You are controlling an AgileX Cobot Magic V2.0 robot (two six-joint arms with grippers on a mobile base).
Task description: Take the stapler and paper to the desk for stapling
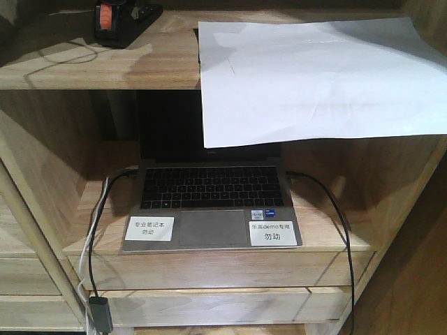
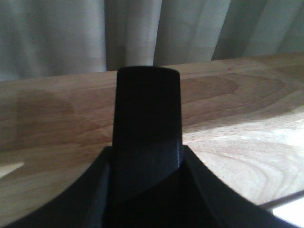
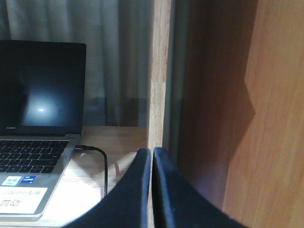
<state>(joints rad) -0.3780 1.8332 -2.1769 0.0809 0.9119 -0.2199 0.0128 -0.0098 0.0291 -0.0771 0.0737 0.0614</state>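
Observation:
The stapler [image 1: 115, 19], black with an orange-red end, is held in my left gripper above the left of the upper shelf [image 1: 91, 66]. The white paper [image 1: 314, 77] lies on that shelf's right part, its front half hanging over the edge. Neither gripper shows in the front view. My left gripper [image 2: 147, 156] hovers over the light-wood upper shelf. The stapler rises between its fingers [image 2: 90, 194] as a flat black slab. My right gripper [image 3: 151, 156] is shut with nothing in it, facing a shelf upright [image 3: 159, 71].
An open laptop [image 1: 209, 202] [image 3: 33, 109] with white labels fills the lower shelf, below the hanging paper. Black cables [image 1: 335, 216] [image 3: 102, 164] run from both its sides. Drawer fronts [image 1: 209, 269] sit underneath. Grey curtains [image 2: 142, 33] hang behind the shelves.

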